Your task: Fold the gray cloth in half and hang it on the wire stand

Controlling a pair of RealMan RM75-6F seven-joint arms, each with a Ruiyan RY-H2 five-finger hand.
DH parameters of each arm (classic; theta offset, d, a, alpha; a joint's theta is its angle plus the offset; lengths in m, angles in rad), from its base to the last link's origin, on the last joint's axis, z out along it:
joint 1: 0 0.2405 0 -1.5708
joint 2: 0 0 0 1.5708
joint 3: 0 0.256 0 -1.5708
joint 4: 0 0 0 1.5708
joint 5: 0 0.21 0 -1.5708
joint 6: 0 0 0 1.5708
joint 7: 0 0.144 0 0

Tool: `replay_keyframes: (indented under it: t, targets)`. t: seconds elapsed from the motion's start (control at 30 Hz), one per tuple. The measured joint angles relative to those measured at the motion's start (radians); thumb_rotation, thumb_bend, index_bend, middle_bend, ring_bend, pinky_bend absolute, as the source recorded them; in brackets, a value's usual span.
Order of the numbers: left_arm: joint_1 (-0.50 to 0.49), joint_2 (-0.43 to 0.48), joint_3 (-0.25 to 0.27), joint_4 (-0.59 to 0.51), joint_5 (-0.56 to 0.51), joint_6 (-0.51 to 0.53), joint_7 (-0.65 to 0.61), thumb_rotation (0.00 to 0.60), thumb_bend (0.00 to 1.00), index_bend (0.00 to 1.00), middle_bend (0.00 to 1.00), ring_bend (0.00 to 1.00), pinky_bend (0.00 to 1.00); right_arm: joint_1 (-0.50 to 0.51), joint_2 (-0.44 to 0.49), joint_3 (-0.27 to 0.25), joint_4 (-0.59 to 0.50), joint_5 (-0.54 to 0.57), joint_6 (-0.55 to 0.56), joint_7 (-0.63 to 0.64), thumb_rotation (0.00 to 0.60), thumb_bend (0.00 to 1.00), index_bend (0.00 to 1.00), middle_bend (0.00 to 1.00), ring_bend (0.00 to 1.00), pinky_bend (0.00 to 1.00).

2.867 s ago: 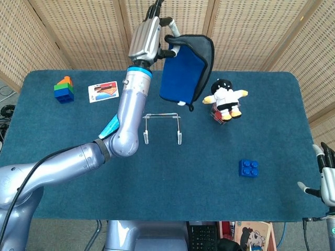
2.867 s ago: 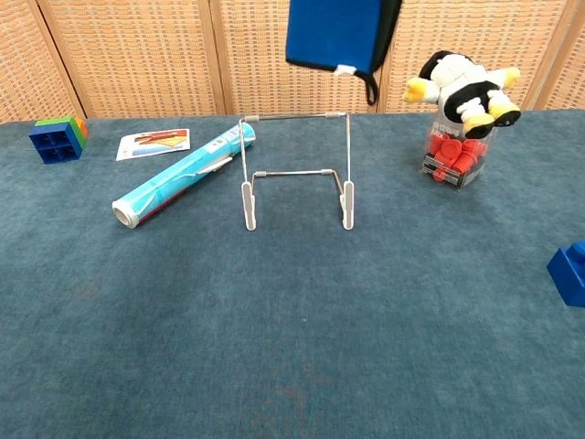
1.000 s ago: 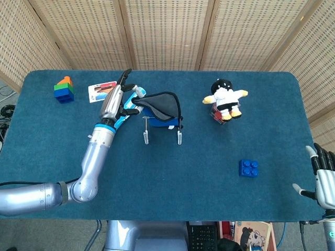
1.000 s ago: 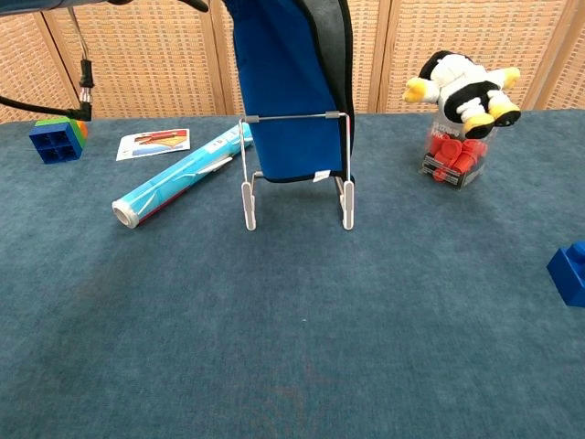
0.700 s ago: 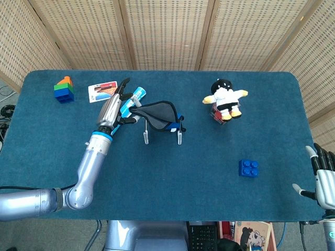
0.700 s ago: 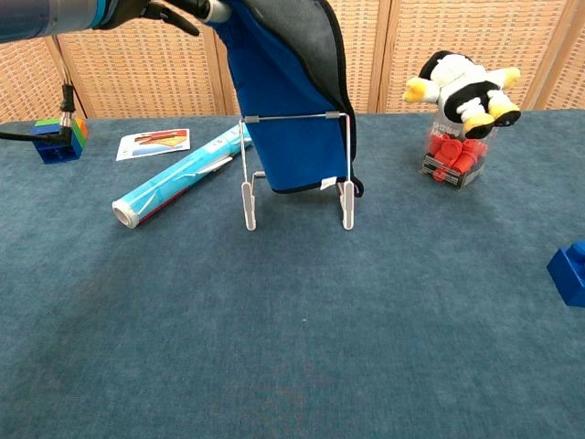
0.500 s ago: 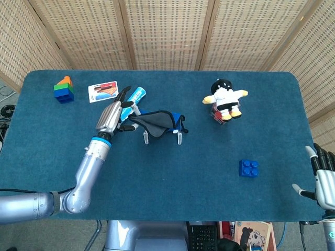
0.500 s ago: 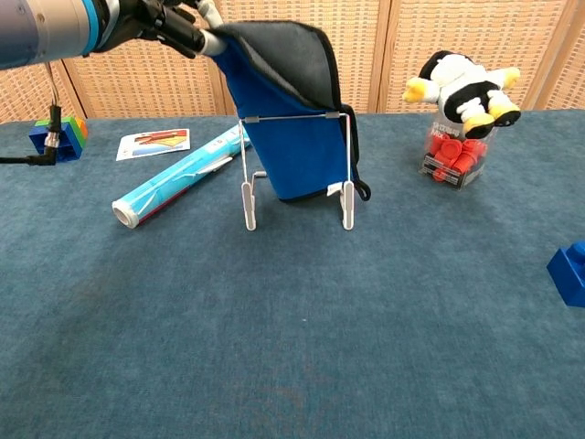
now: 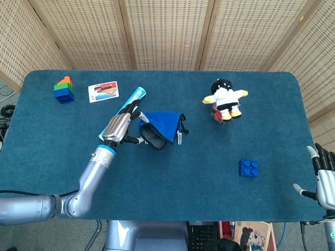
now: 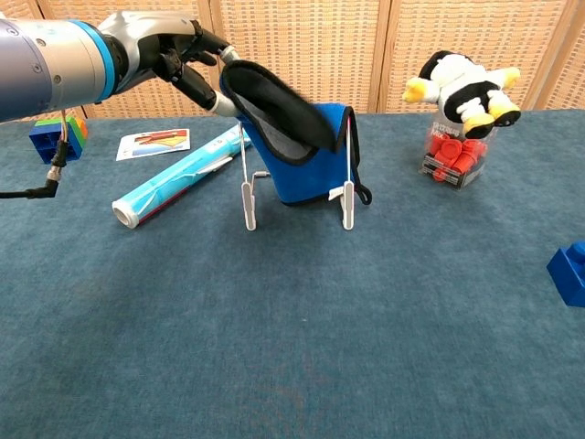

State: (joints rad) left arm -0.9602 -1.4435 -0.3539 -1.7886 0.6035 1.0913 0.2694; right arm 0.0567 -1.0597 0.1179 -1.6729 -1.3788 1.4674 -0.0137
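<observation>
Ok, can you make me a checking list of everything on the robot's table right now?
Surface: blue carpeted table, flat.
Job's things: gray cloth, blue on one side, draped over the wire stand; one gray flap falling toward the near side.
Clutter: teal foil roll, picture card, stacked blocks, blue brick, cow plush atop a jar of red pieces.
Hands: left hand open by the cloth's edge; right hand at the table's near right corner, fingers apart, holding nothing.
Cables: black cable hanging from the left arm.
Surroundings: woven wicker screens behind.
</observation>
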Motion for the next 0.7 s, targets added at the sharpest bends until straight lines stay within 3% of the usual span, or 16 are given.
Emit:
replay_keyframes:
  t: [0.2, 0.7]
  targets:
    - [0.021, 0.006, 0.023, 0.017, 0.120, -0.022, -0.039, 0.600, 0.14, 0.00, 0.00, 0.00, 0.03, 0.001, 0.000, -0.001, -0.001, -0.001, -0.001, -0.002, 0.600, 0.00, 0.00, 0.00, 0.00, 0.00]
    - [0.061, 0.138, 0.074, -0.024, 0.199, -0.148, -0.078, 0.600, 0.11, 0.00, 0.00, 0.00, 0.00, 0.000, -0.003, -0.005, -0.008, -0.007, 0.001, -0.015, 0.600, 0.00, 0.00, 0.00, 0.00, 0.00]
